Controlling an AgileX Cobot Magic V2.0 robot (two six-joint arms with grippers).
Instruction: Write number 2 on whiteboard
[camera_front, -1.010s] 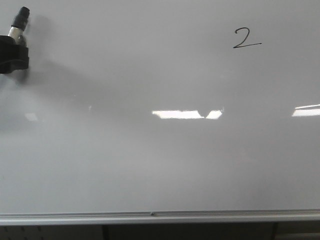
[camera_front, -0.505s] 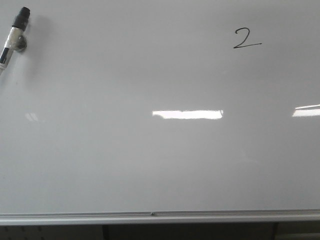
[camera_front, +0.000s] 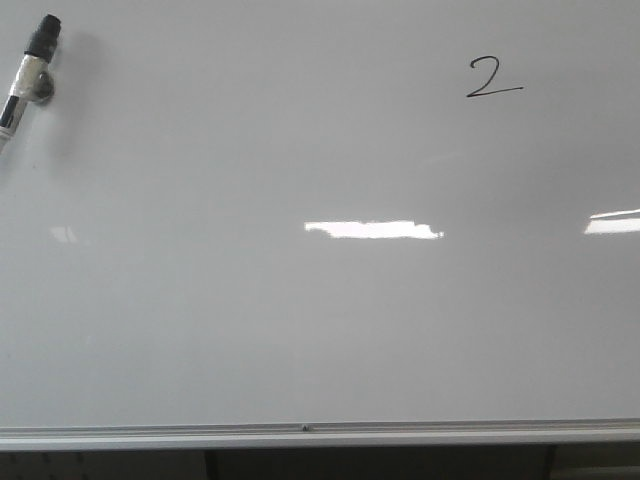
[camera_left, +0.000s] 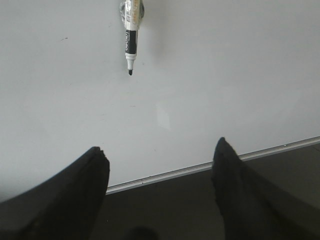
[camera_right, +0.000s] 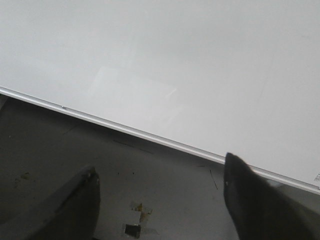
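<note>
Thin black number 2 (camera_front: 493, 77) with long flat base on whiteboard (camera_front: 300, 330); left tool (camera_left: 160, 165) and right tool (camera_right: 160, 192) both agape, empty, off the board.

Big glossy whiteboard (camera_front: 300, 330) pretty much is the bench here, silver rail along the near edge; a marker (camera_front: 28, 70) lies on it far left, cap off in the left wrist view, well apart from the number 2 (camera_front: 493, 78) upper right.
</note>
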